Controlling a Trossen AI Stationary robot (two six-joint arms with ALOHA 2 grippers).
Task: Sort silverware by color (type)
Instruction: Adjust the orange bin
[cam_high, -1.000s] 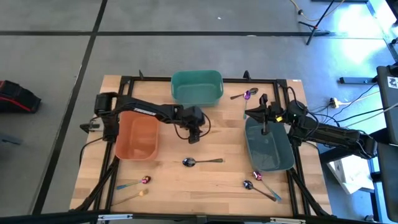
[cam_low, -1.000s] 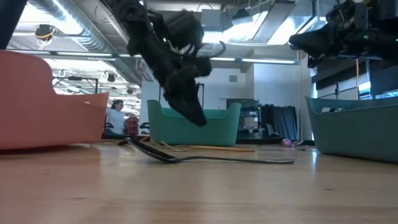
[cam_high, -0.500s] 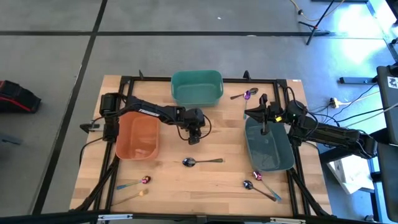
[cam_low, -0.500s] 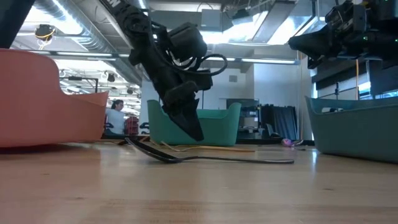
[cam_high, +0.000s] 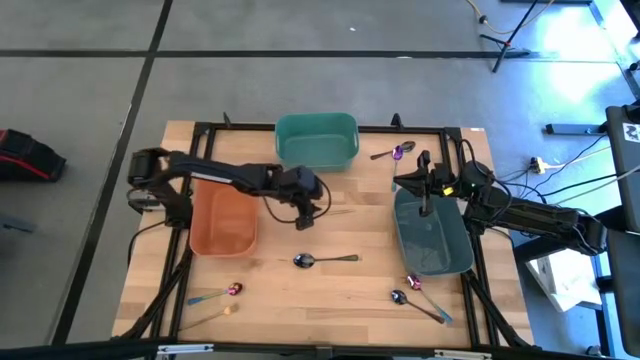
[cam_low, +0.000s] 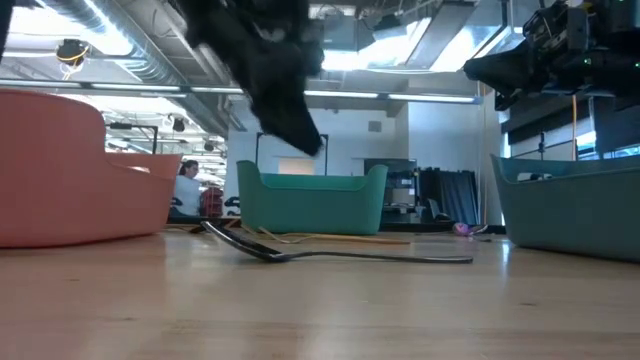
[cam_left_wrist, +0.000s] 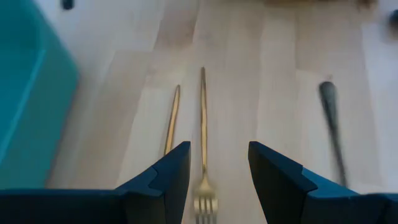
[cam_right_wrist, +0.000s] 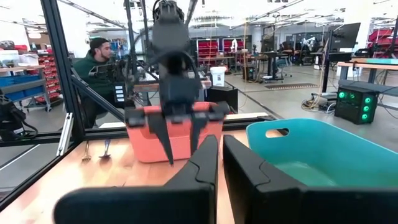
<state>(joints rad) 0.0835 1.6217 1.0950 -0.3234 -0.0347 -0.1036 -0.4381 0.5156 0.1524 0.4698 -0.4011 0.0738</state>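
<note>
My left gripper (cam_high: 305, 208) hangs open above the table's middle, touching nothing. In the left wrist view, two gold pieces lie side by side on the wood below its fingers (cam_left_wrist: 217, 168): a gold fork (cam_left_wrist: 203, 124) and a thinner gold piece (cam_left_wrist: 172, 118). A dark spoon (cam_high: 325, 260) lies flat nearer the front and shows across the low view (cam_low: 340, 255). More silverware lies at the far right (cam_high: 395, 152), front left (cam_high: 215, 296) and front right (cam_high: 412, 292). My right gripper (cam_high: 425, 195) waits shut above the grey-blue bin (cam_high: 432, 240).
The orange bin (cam_high: 222, 220) stands just left of my left gripper and the teal bin (cam_high: 317, 140) at the far edge. A black frame runs around the table. A person (cam_right_wrist: 99, 62) sits beyond the table. Bare wood lies between the bins.
My left gripper has risen well clear of the table and drawn back a little toward the orange bin, still open. The gold pieces and the dark spoon have stayed where they were.
</note>
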